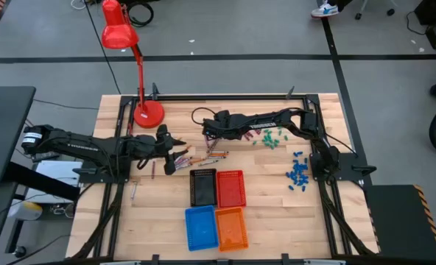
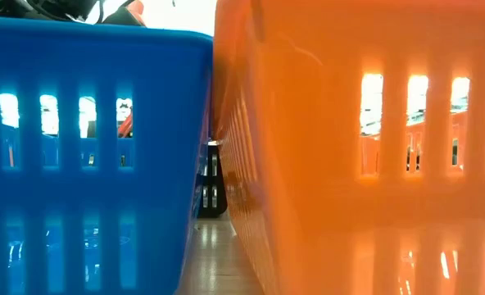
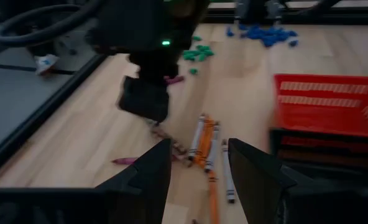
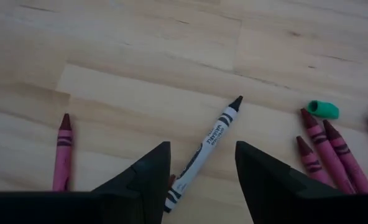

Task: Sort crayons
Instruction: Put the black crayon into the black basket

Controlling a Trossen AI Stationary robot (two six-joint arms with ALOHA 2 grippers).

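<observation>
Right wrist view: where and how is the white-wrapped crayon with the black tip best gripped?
Grip the white paper-wrapped crayon mid-barrel, coming straight down, jaws closing across its width. It lies flat and diagonal on the bare wooden table, a reddish crayon tip against its lower end, between the open right gripper fingers.

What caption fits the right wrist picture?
Open right pincer poised over a white crayon, maroon crayons alongside.

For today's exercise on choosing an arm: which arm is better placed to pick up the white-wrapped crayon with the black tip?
Right. The right gripper is open, with the white crayon lying between its fingers. The left gripper, also open, faces a different crayon cluster.
</observation>
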